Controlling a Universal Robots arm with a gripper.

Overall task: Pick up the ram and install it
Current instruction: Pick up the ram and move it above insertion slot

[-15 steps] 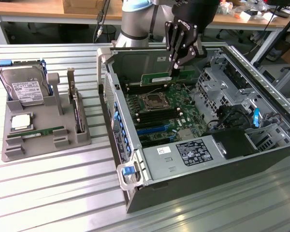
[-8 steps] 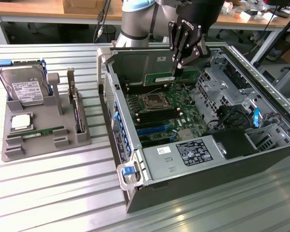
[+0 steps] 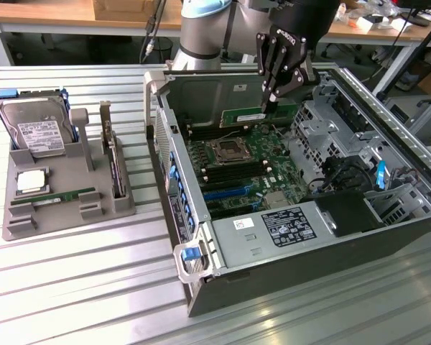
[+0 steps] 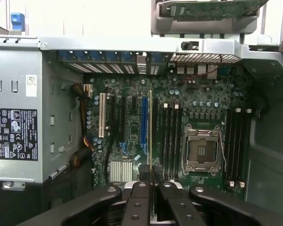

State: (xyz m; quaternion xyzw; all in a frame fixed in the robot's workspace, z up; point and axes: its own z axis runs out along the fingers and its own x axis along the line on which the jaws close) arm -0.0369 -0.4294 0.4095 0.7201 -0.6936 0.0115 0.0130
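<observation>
One grey tray (image 3: 14, 215) sits at the exterior view's left and carries four things, one of each. A hard drive (image 3: 36, 133) is at its far corner and a processor chip (image 3: 30, 181) lies just in front of that. A spare memory stick (image 3: 65, 195) lies flat along the near edge, and a bracketed card (image 3: 113, 162) stands upright at the tray's right edge. Right of the tray is one open case (image 3: 330, 266) holding one motherboard (image 3: 237, 172). The board has one empty processor socket (image 3: 225, 151), with two banks of memory slots flanking it. One ram (image 3: 244, 115), the stick this task concerns, hangs high over the middle of the board. It is clamped a little right of its middle in the single claw (image 3: 271, 108), whose fingers press on its two flat faces. It lies directly beneath the claw, long axis level and running across the exterior view. In the wrist view that axis looks parallel to the slots, with the stick seen edge-on between the blue expansion slot and the nearer bank. Its lower edge does not yet touch a slot. Judging from this, the stick's line-up with a slot is what matters here.
</observation>
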